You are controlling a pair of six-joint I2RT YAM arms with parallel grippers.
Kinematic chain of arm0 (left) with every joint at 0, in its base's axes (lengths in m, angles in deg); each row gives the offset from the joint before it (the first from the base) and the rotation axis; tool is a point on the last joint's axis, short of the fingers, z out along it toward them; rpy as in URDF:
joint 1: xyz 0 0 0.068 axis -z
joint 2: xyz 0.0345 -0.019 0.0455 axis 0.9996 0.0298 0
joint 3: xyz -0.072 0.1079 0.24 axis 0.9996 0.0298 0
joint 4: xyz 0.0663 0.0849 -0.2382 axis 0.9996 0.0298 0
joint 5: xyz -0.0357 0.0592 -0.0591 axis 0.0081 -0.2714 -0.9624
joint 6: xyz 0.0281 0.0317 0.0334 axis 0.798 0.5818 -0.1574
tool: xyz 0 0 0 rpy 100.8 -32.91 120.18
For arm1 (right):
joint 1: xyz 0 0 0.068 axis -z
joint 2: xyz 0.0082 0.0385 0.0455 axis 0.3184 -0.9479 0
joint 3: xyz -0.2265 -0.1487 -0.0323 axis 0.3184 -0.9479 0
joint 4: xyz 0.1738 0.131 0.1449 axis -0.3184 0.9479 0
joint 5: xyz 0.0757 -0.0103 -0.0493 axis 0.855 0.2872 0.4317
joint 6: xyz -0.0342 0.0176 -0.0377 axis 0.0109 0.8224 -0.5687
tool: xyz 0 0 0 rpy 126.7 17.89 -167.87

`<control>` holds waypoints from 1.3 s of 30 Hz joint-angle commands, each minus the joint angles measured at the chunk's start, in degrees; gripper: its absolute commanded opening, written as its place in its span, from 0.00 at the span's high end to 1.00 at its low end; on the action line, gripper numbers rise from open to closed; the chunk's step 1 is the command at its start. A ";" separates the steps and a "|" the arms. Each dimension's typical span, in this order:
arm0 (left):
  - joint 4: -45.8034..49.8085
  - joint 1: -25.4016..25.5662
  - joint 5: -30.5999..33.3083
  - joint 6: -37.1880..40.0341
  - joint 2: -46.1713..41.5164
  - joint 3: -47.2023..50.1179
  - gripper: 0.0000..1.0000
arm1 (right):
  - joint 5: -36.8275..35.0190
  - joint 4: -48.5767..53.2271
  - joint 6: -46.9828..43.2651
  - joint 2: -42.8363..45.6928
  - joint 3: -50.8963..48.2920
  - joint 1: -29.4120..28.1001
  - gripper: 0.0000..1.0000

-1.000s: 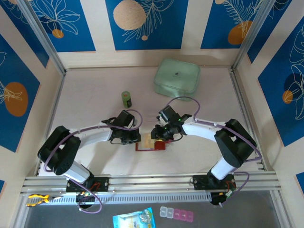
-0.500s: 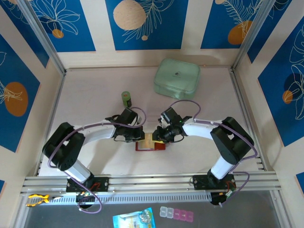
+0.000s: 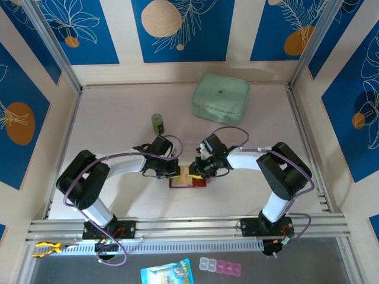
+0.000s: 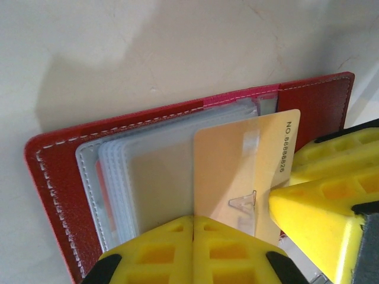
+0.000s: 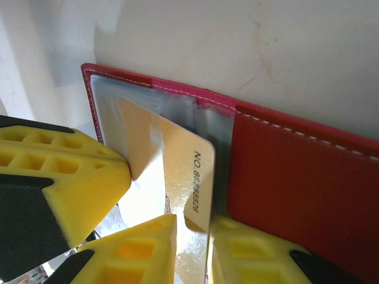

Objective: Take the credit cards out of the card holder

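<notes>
The red card holder lies open on the table between both arms, its clear pockets fanned out. One orange-tan credit card sticks partway out of a pocket. My left gripper is shut, its tips over the pockets at the card's edge with nothing between them. My right gripper straddles the card's free corner, its jaws a narrow gap apart, one finger above the card. Other cards are hidden in the pockets.
A mint-green case sits at the back of the table. A small green bottle stands behind the left arm. Patterned walls and metal rails enclose the table on three sides.
The left gripper has slid right onto the holder's pockets. The right gripper's jaws have narrowed round the card's corner.
</notes>
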 commanded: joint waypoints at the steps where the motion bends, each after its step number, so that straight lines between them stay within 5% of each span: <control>1: 2.72 0.54 0.51 1.08 1.39 1.08 0.95 | 3.17 -2.67 1.16 0.04 -1.44 0.50 0.80; 25: -0.14 0.55 -0.38 -0.90 -1.46 1.62 0.94 | -3.00 16.31 -12.37 11.10 0.84 4.26 0.97; 32: -0.25 0.31 1.12 -0.77 -4.90 1.80 0.92 | -7.50 28.57 -24.32 12.73 8.18 5.05 0.98; 39: -0.32 -0.44 2.85 -0.33 -10.29 2.99 0.88 | -14.65 35.83 -45.65 11.36 17.51 4.89 1.00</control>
